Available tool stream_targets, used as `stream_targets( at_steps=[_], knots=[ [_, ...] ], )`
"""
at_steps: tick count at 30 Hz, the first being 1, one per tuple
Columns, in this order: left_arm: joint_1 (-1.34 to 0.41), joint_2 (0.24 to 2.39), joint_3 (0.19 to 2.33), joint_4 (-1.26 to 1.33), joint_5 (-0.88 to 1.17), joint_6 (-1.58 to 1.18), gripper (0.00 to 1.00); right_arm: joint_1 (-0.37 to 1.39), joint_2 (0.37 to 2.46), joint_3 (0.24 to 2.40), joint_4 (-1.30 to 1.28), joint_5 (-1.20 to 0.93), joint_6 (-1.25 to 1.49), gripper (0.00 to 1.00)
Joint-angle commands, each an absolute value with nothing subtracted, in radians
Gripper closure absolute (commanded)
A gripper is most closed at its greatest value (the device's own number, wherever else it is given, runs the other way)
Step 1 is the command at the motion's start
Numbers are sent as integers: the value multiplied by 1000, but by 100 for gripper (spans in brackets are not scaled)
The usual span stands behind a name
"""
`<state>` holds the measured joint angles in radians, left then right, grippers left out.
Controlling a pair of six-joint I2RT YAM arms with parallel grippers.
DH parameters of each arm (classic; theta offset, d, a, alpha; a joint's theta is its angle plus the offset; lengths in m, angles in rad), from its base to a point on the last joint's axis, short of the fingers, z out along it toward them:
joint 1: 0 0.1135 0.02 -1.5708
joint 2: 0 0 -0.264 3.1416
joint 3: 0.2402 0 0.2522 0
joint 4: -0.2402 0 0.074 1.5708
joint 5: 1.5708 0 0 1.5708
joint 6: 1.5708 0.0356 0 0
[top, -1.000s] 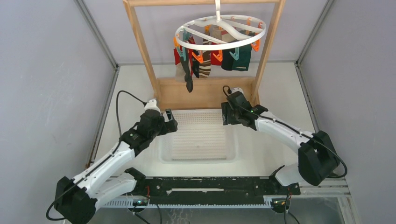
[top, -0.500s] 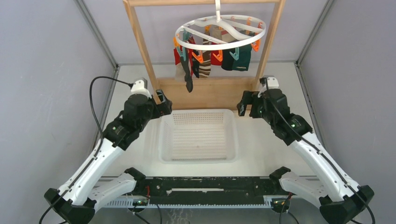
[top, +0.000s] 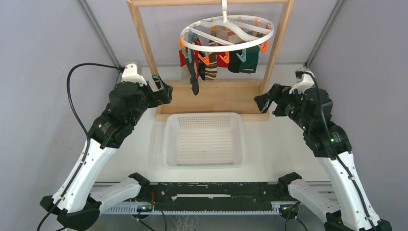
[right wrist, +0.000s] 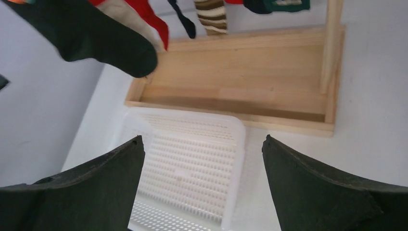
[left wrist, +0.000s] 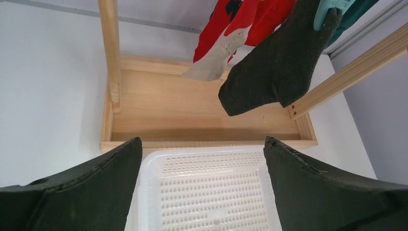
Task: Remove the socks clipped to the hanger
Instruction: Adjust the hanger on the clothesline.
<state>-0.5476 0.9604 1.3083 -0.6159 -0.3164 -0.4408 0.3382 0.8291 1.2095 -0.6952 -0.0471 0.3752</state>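
Several socks clipped under white hanger.

top view overhead, both wrist views sharing basket, socks

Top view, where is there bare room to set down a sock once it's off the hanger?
The white basket is bare inside. Bare table flanks it on both sides. The wooden rack base is bare too, but the socks hang low over it from the hanger: crowded there.
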Motion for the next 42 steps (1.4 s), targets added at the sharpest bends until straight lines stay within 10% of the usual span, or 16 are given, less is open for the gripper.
stream_targets(
  at_steps=[1, 23, 42],
  knots=[
    [-549, 972, 1422, -698, -358, -389, 0, 368, 813, 1368, -701, -113, 396, 3],
    [-345, 1103, 1505, -622, -140, -326, 0, 666, 1180, 1879, -730, 77, 184, 6],
    [-317, 1304, 1283, -46, 78, -245, 0, 913, 1044, 1455, -531, 246, 195, 6]
  ],
)
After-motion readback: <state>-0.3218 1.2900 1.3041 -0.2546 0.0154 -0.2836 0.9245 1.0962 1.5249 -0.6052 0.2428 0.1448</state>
